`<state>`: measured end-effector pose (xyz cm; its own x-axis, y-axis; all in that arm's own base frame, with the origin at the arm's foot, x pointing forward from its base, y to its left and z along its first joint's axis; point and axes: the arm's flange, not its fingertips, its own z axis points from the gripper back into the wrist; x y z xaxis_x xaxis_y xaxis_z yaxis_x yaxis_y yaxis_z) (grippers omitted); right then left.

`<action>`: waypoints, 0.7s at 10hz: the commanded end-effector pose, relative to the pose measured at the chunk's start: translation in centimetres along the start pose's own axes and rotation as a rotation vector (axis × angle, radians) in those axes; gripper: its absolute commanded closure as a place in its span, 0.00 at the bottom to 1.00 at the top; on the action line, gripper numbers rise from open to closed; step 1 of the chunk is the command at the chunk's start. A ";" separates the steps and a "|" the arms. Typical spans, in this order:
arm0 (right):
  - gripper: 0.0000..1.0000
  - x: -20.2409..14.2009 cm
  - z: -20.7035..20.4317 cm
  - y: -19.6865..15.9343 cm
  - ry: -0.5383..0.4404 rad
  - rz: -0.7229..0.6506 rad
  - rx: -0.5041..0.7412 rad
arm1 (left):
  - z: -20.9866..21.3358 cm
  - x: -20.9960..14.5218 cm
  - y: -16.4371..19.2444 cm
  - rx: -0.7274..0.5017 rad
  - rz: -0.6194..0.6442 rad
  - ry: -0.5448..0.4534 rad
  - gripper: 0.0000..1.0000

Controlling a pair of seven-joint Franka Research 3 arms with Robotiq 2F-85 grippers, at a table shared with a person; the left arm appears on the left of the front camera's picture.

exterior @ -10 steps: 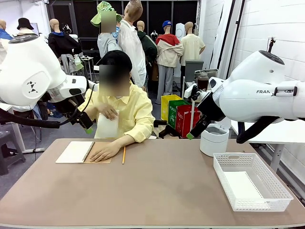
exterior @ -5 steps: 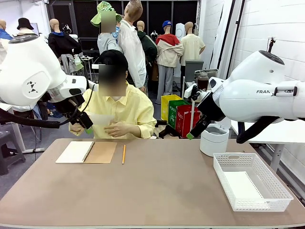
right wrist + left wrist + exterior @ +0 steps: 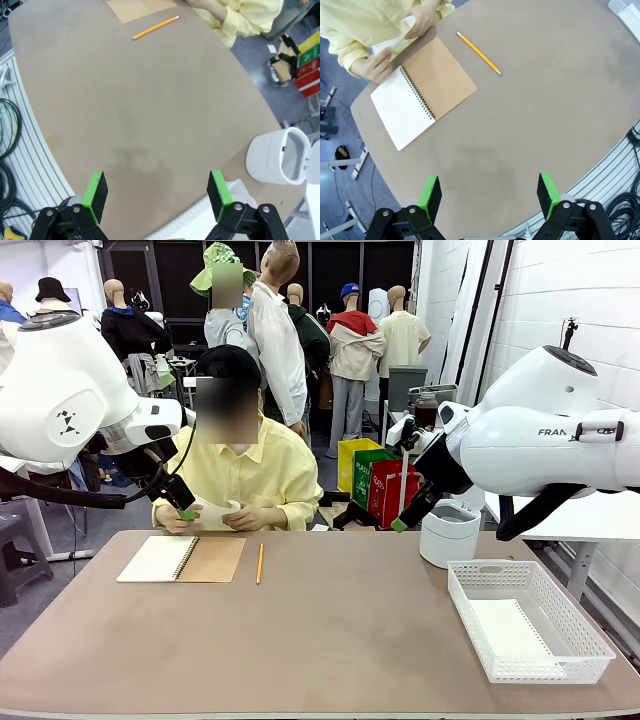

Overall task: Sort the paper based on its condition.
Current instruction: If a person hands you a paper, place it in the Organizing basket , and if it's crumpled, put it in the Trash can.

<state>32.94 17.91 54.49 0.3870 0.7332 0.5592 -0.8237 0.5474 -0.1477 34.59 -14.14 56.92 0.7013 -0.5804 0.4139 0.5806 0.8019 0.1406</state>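
1. Brown table (image 3: pixel 330 630) runs across the front view, with a person in a yellow shirt (image 3: pixel 262 472) seated at its far side.
2. Paper (image 3: pixel 212 512): one white sheet, held in both of the person's hands (image 3: pixel 250 519) at the far left edge of the table, above the tabletop. In the left wrist view the sheet (image 3: pixel 395 41) looks bent between the hands; whether it is crumpled I cannot tell.
3. Spiral notebook (image 3: pixel 181 559) lies open on the far left of the table, white page to the left, tan cover to the right, just in front of the person.
4. Yellow pencil (image 3: pixel 259 564) lies just right of the notebook, apart from it, pointing near to far.
5. White basket (image 3: pixel 527 620) sits at the near right of the table; a flat white sheet lies inside on its floor.
6. White bin (image 3: pixel 449 531) stands at the far right, behind the basket, its lid open.
7. Left gripper (image 3: pixel 489 193): raised above the table's left side, fingers spread wide, nothing between the green pads.
8. Right gripper (image 3: pixel 156 192): raised above the right side, fingers spread wide, nothing held.
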 end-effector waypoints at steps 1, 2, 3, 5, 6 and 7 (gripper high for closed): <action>0.00 0.3 0.0 -0.1 0.010 0.004 0.010 | 0.1 0.0 0.1 -0.002 0.000 -0.002 0.00; 0.00 0.3 0.0 -0.1 0.010 0.004 0.010 | 0.1 0.0 0.1 -0.002 0.000 -0.002 0.00; 0.00 0.3 0.0 -0.1 0.010 0.004 0.010 | 0.1 0.0 0.1 -0.002 0.000 -0.002 0.00; 0.00 0.3 0.0 -0.1 0.010 0.004 0.010 | 0.1 0.0 0.1 -0.002 0.000 -0.002 0.00; 0.00 0.3 0.0 -0.1 0.010 0.004 0.010 | 0.1 0.0 0.1 -0.002 0.000 -0.002 0.00; 0.00 0.3 0.0 -0.1 0.010 0.004 0.010 | 0.1 0.0 0.1 -0.002 0.000 -0.002 0.00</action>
<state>32.94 17.91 54.49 0.3870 0.7332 0.5592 -0.8237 0.5474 -0.1477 34.59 -14.14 56.92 0.7013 -0.5804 0.4139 0.5806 0.8019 0.1406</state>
